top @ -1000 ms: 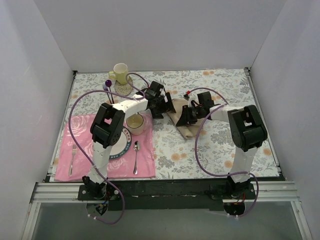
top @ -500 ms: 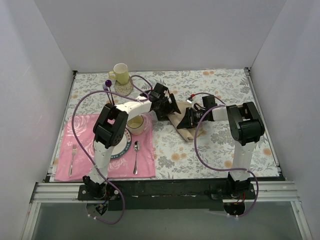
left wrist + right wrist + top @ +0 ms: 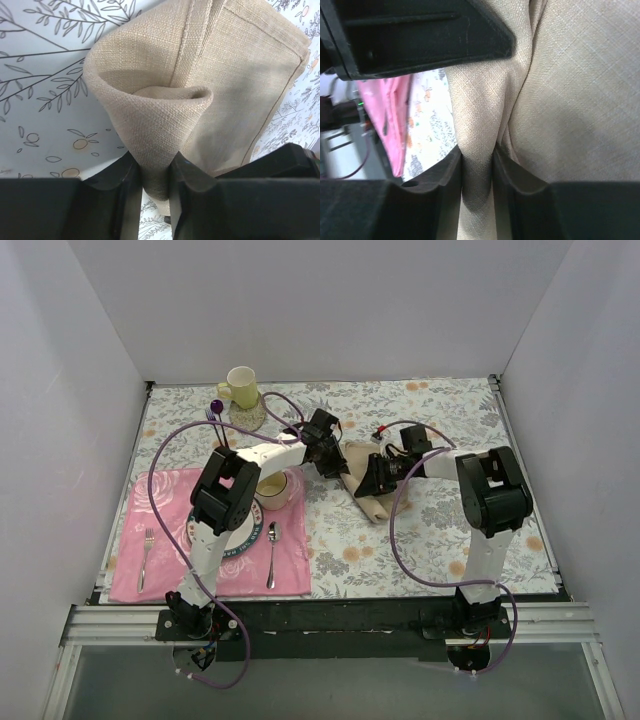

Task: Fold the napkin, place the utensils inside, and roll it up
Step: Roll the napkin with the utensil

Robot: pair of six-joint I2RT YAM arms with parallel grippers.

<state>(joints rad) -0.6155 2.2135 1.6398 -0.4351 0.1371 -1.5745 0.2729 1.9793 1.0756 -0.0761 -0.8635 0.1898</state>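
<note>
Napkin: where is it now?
In the top view the napkin lies bunched mid-table on the floral tablecloth, right of the pink placemat, pinched by left gripper and right gripper.

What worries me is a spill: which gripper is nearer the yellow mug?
Left. The left gripper, shut on the napkin, sits right of the mug; the right gripper lies farther right.

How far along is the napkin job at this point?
Early. The napkin lies bunched and partly doubled over, not yet a neat fold. In hand: the left gripper and right gripper each pinch a ridge of its cloth. Left: finishing the fold, bringing over the spoon and fork, both on the placemat, then rolling.
</note>
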